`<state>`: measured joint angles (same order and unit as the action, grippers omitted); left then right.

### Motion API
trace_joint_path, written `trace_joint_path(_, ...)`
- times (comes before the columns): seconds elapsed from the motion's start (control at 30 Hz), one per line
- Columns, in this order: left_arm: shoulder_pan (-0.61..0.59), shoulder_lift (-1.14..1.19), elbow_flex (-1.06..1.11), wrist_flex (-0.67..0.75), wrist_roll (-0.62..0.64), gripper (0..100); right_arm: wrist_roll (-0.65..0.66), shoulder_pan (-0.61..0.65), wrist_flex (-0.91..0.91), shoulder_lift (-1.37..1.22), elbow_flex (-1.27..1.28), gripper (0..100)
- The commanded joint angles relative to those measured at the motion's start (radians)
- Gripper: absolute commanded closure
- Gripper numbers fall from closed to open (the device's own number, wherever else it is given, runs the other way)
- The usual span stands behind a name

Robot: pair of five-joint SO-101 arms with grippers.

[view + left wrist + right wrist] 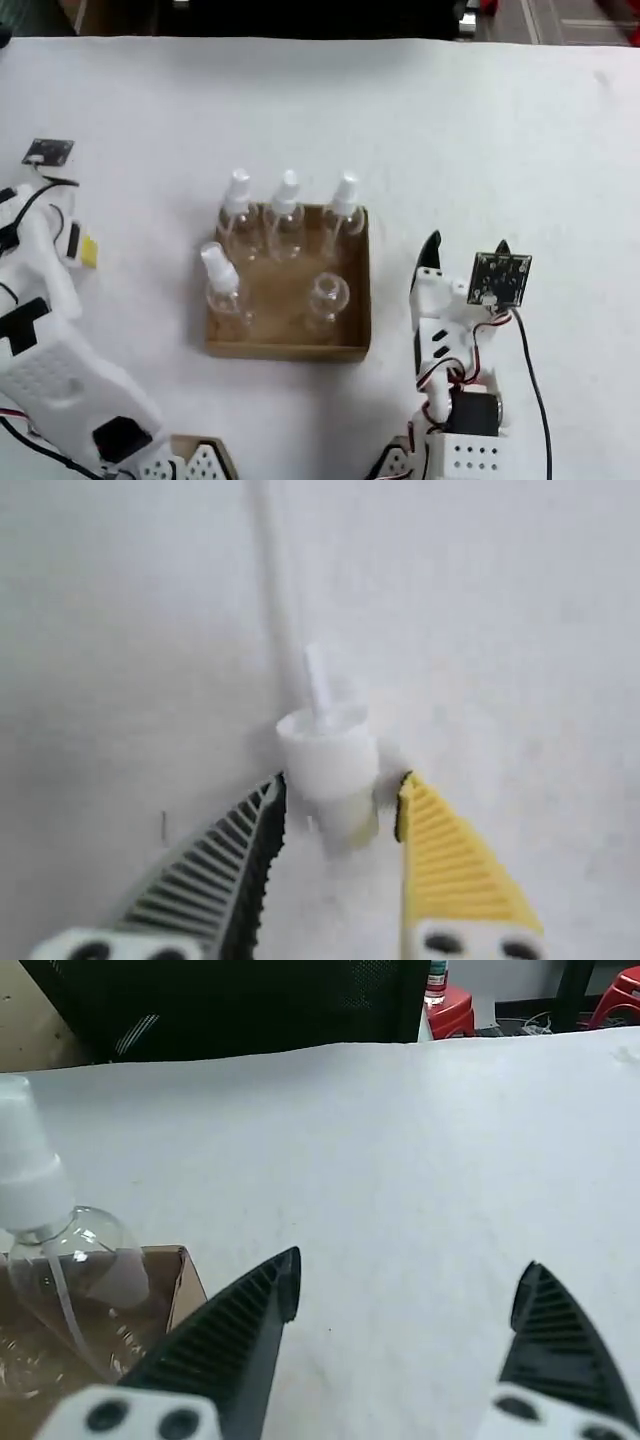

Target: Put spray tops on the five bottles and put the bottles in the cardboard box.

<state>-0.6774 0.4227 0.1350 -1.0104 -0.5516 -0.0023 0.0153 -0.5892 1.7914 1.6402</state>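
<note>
1. Cardboard box [285, 350] sits mid-desk with all five bottles standing inside it, so the boxing half of the job looks done. In its near row, the bare-necked bottle [327, 297] on the right arm's side has no top. The capped bottle [222, 290] beside it wears one.
2. Behind them, the three bottles [285, 225] of the far row each carry a white sprayer. I judge that four of the five tops are fitted, and only the bare-necked bottle needs one.
3. The left end effector [340, 782] is down at the white desk [500, 120] on its own side, apart from the box, narrowed around the last spray top [328, 755]. The dark finger [230, 860] touches the cap's edge, and the yellow finger [450, 860] stands just beside it with a sliver of gap. I read this as bracketing the top rather than clenching it, though a light pinch cannot be ruled out.
4. The spray top rests on the desk between those fingers. Its dip tube [268, 570] trails away from the arm across the surface.
5. The right end effector [410, 1265] is spread wide and grasps nothing. It hovers over bare desk just beside the box's corner on its side, near the end bottle of the far row.
</note>
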Motion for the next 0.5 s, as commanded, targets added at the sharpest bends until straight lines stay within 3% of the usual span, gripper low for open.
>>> trace_joint_path(0.0, 0.042, -0.004, -0.002, 0.023, 0.009, 93, 0.011, 0.010, 0.022, 0.008, -0.011, 70.1)
trace_joint_path(0.2, 0.064, -0.042, -0.035, -0.014, 0.006, 98, 0.044, 0.012, 0.022, 0.008, -0.011, 70.1)
trace_joint_path(0.47, 0.113, -0.323, -0.305, -0.500, 0.003, 98, 0.058, 0.012, 0.022, 0.008, -0.011, 70.1)
